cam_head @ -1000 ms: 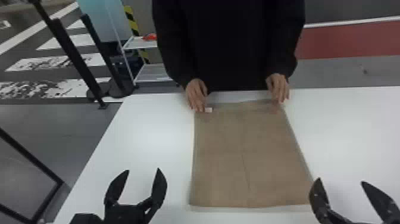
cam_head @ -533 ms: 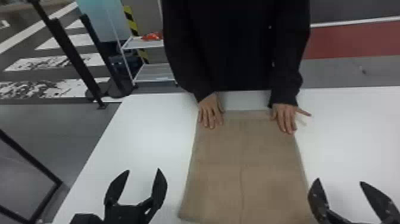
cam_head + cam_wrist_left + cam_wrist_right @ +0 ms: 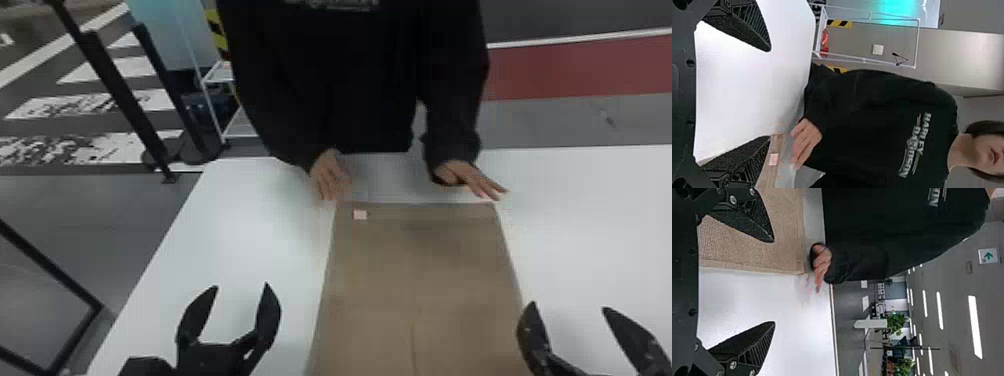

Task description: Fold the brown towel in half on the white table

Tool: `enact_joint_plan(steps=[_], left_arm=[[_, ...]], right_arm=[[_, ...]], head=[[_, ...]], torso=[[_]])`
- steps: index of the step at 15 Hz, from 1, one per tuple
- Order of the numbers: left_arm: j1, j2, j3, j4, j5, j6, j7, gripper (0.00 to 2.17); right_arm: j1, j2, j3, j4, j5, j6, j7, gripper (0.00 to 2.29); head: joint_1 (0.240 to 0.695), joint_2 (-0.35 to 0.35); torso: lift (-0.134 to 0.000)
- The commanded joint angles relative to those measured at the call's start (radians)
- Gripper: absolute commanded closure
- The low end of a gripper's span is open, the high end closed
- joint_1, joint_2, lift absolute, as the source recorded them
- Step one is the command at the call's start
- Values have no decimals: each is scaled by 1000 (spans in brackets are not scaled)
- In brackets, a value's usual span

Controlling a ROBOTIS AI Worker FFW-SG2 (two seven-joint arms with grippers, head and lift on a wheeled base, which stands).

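The brown towel (image 3: 415, 280) lies flat and spread on the white table (image 3: 250, 220), a small pale tag near its far left corner. My left gripper (image 3: 242, 287) is open to the left of the towel, and my right gripper (image 3: 570, 307) is open by its right edge. In the left wrist view, my left gripper (image 3: 770, 94) has spread fingers, with part of the towel (image 3: 764, 176) beyond one of them. In the right wrist view, my right gripper (image 3: 774, 282) stands open, the towel (image 3: 785, 239) behind one finger. Neither gripper holds anything.
Across the table, a person's hands (image 3: 330, 177) (image 3: 472, 180) are just beyond the towel's far corners. Behind at the left are a white shelf rack (image 3: 220, 72) and dark posts (image 3: 120, 95) on the floor.
The person's hands have slid the towel towards me, then moved off it to just beyond its far edge. Both my grippers have kept still.
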Motion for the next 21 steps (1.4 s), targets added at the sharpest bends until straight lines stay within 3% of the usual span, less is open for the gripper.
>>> enact_joint_plan(steps=[1, 10, 15, 21], left_arm=[[-2, 0, 1, 3, 0, 0, 0, 83], [0, 5, -1, 8, 0, -6, 0, 83], [-11, 20, -19, 8, 0, 9, 2, 83], [-34, 35, -36, 23, 0, 28, 8, 83]], right_arm=[[-1, 0, 0, 2, 0, -2, 0, 151], [-33, 6, -2, 35, 0, -5, 0, 151], [-223, 8, 12, 125, -6, 145, 3, 147], [-524, 17, 47, 387, -54, 203, 15, 147]], head=[[695, 242], [695, 244], [695, 228], [695, 237]], torso=[[-126], [-126], [-126], [-126]])
